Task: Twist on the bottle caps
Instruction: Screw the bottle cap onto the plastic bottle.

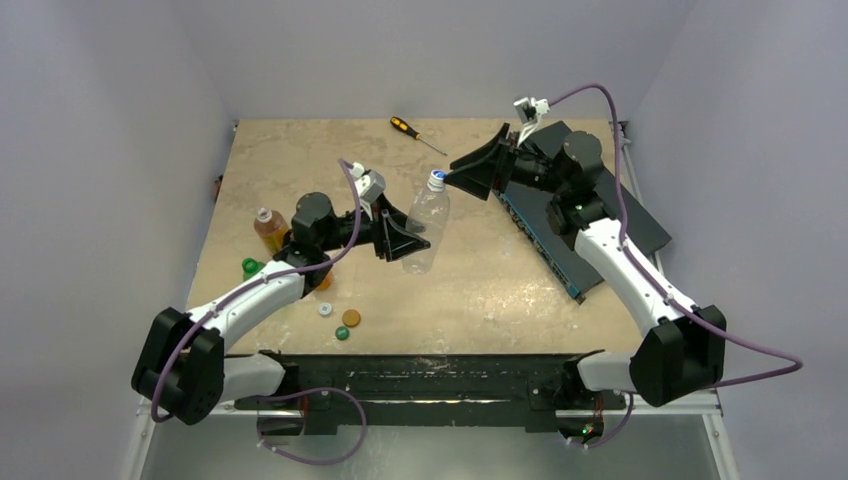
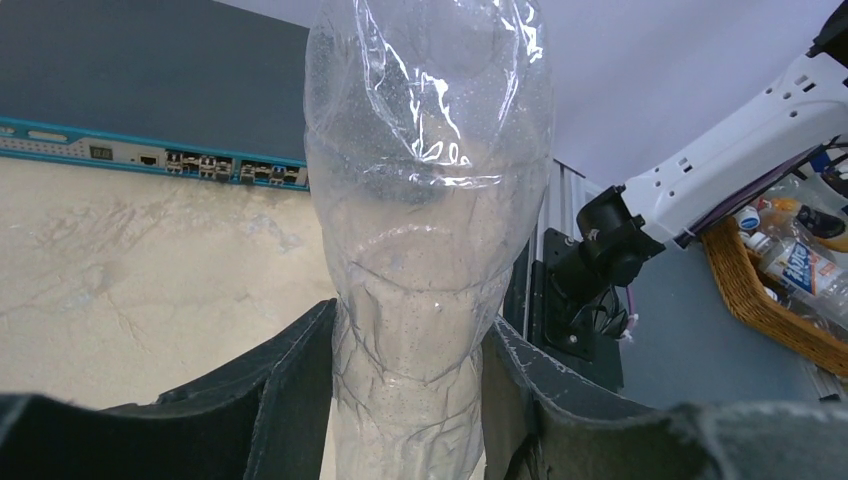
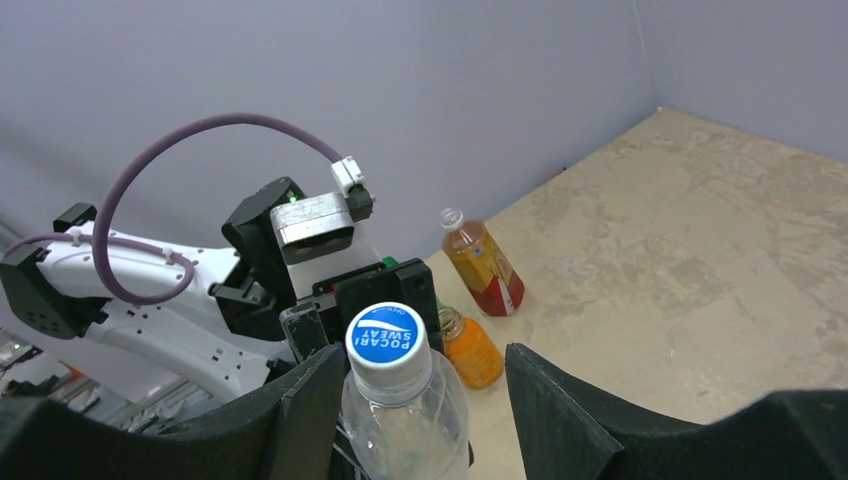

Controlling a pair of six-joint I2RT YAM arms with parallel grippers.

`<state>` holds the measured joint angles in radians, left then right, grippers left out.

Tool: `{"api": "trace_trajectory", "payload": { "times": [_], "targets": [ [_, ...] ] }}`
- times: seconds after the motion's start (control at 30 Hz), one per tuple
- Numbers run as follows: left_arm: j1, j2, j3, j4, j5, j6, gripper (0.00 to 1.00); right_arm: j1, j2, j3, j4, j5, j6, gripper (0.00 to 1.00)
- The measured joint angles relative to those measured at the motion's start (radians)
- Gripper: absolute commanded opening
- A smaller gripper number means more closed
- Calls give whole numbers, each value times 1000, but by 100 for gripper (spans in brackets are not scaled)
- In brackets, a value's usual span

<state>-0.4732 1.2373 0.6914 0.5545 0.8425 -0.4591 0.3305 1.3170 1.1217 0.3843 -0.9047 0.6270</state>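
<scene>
The clear bottle [image 2: 430, 200], crinkled and see-through, is held over the table [image 1: 300, 160], its body clamped between the fingers of the left gripper [image 2: 408, 380]. On its neck sits a blue-and-white cap [image 3: 387, 338], flanked by the widely spread jaws of the right gripper [image 3: 420, 365]. Two more bottles stand near the table's left edge: an uncapped amber bottle [image 3: 482, 265] with a red label and a small orange bottle [image 3: 468, 352]. A green object [image 1: 250, 267] nearby may be a fourth. Three loose caps lie together near the front edge: white cap [image 1: 326, 309], orange cap [image 1: 351, 318], green cap [image 1: 342, 333].
</scene>
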Motion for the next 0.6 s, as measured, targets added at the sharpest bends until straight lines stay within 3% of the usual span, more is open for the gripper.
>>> {"api": "trace_trajectory", "payload": {
  "times": [0.3,0.6],
  "targets": [
    [1,26,0,41,30,-37,0,44,14,0,36,-7,10,57],
    [1,31,-3,60,44,-47,0,84,25,0,34,6,3,38]
  ]
}}
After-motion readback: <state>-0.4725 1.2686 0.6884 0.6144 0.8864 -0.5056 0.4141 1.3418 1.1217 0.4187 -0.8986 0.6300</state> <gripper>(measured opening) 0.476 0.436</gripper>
